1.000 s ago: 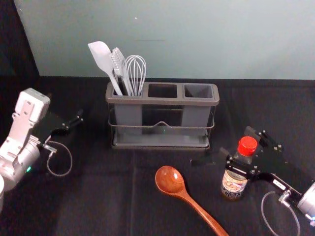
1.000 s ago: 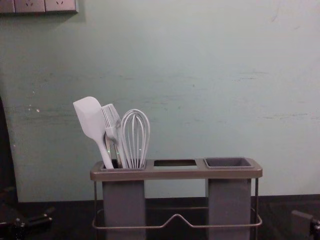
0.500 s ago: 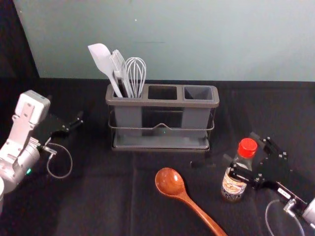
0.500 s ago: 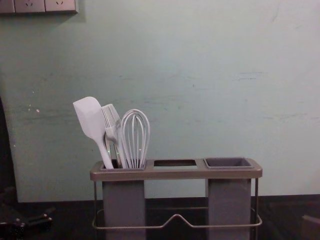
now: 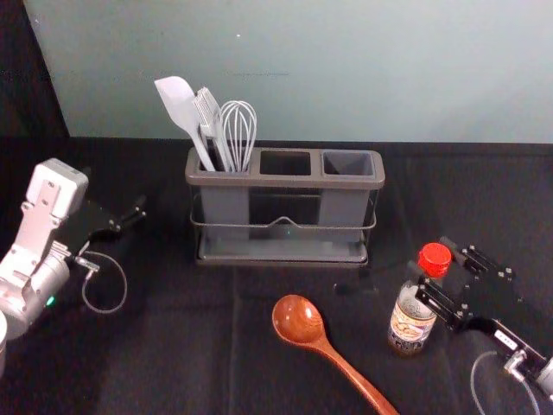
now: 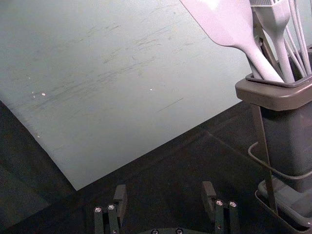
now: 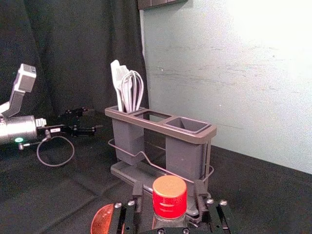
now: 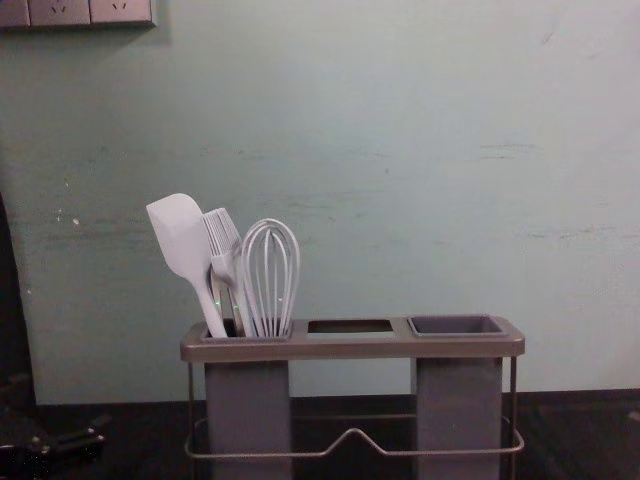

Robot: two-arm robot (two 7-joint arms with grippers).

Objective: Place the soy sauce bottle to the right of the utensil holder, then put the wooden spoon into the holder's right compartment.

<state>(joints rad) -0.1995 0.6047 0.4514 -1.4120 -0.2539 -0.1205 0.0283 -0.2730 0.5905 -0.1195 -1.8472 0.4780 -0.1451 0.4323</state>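
Observation:
My right gripper (image 5: pixel 429 257) is open at the soy sauce bottle (image 5: pixel 411 319), its fingers on either side of the red cap. In the right wrist view, gaps separate the cap (image 7: pixel 169 196) from the gripper (image 7: pixel 168 187). The bottle stands upright, in front and to the right of the utensil holder (image 5: pixel 285 180). Between them and nearer the front lies the wooden spoon (image 5: pixel 300 319), bowl toward the holder. The holder's right compartment (image 5: pixel 348 162) has nothing in it. My left gripper (image 5: pixel 130 216) idles left of the holder; its wrist view shows the gripper (image 6: pixel 164 187) open.
A white spatula (image 5: pixel 177 99), a brush and a whisk (image 5: pixel 238 125) stand in the holder's left compartment. The holder's middle slot (image 5: pixel 285 162) is vacant. A pale wall (image 5: pixel 346 69) rises behind the dark table (image 5: pixel 173 346).
My right gripper has shifted rightward, its fingers drawing back along the bottle's neck and cap. The bottle, the spoon and my left arm keep their places.

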